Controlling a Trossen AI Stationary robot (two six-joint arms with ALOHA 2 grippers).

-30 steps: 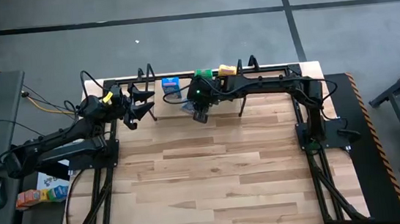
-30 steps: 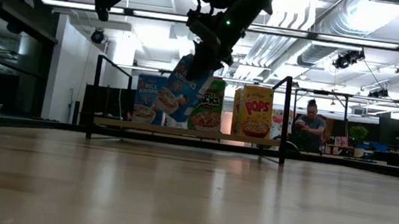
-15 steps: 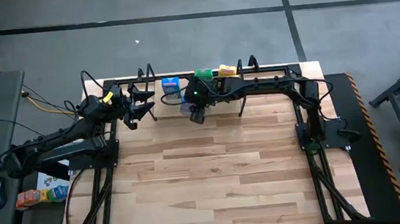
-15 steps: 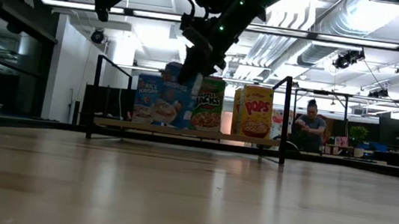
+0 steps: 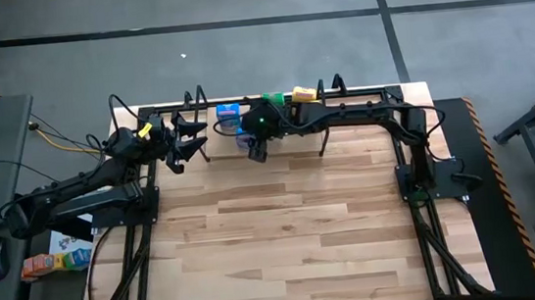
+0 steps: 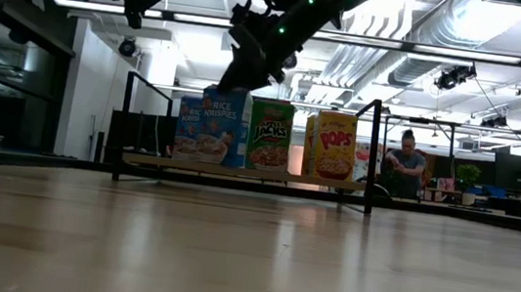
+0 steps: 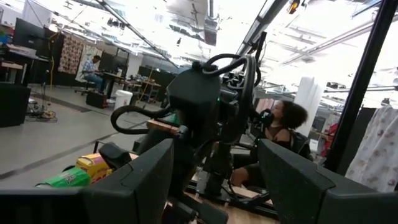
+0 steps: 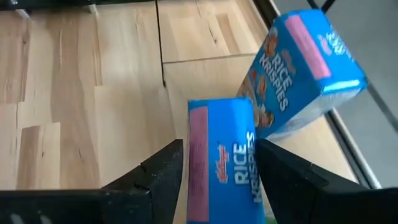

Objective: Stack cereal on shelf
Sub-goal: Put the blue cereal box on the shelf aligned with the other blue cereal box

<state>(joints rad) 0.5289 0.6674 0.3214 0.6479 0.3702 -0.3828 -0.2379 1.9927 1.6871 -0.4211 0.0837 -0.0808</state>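
Note:
My right gripper (image 5: 255, 145) (image 6: 241, 77) is part open around a blue Rice Krispies box (image 6: 225, 127) (image 8: 221, 163). That box stands upright at the shelf plank (image 6: 146, 160), between the wire hoop uprights (image 6: 375, 154). A second blue box (image 6: 187, 128) (image 8: 305, 68) stands just behind it toward the left. A green box (image 6: 270, 135) and a yellow Pops box (image 6: 334, 145) stand on the plank to its right. My left gripper (image 5: 191, 138) (image 7: 214, 186) waits open above the shelf's left end and touches nothing. My right gripper has the blue box between its two parted fingers (image 8: 158, 174) at the upper end (image 6: 232, 92). It comes slanting down from above and from the table's right. The box is upright, its bottom edge (image 6: 221, 163) level with the shelf plank; whether it bears on the plank I cannot tell.
The shelf stands along the table's far edge (image 5: 272, 95). The wide plank tabletop (image 5: 285, 227) spreads out toward the near edge. A person (image 6: 404, 162) is in the room behind the table, and another person (image 7: 280, 124) shows past the right arm in the left wrist view.
My right gripper has moved toward the table's left and opened around the blue box. The box was tilted in the air in front of the other boxes; it has turned upright and now stands beside the green box at plank level.

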